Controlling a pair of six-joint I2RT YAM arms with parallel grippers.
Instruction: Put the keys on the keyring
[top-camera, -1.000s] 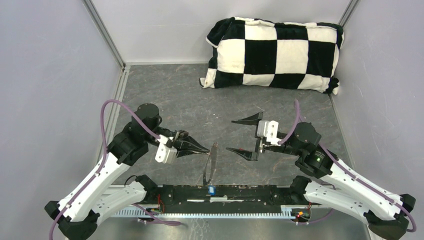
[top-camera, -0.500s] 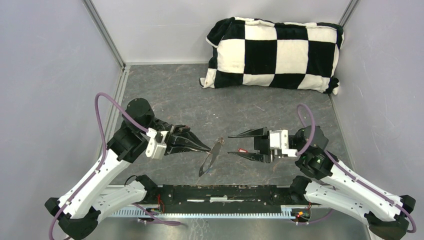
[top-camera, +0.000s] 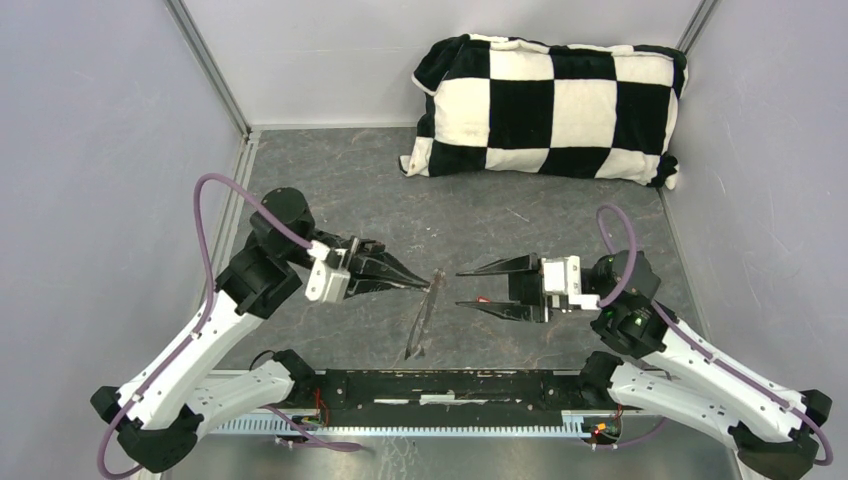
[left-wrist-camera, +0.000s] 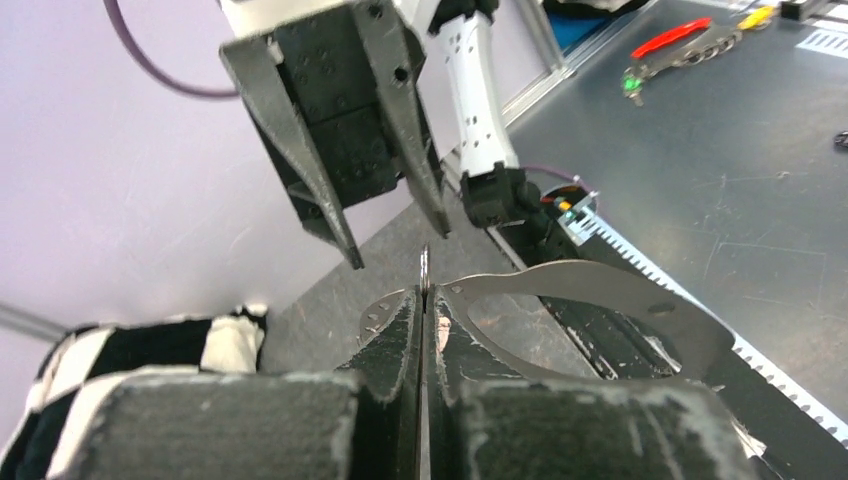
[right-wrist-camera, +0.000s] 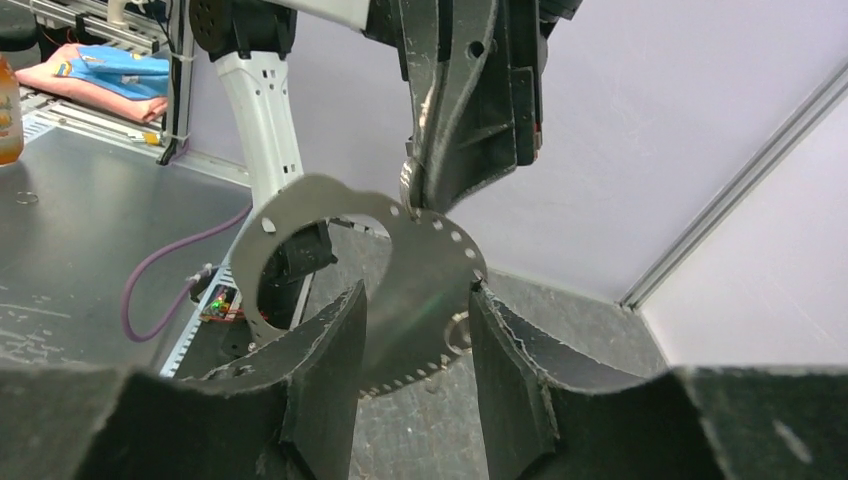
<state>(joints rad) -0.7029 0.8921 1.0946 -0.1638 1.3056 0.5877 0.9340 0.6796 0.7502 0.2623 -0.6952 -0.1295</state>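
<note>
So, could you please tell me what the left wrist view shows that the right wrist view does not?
Only the left wrist view shows the right gripper head-on with its jaws apart, plus a corner of the checkered pillow. Only the right wrist view shows the keyring broadside, as a full loop with small holes along its band. Both views show the left gripper shut on the keyring's upper edge.
</note>
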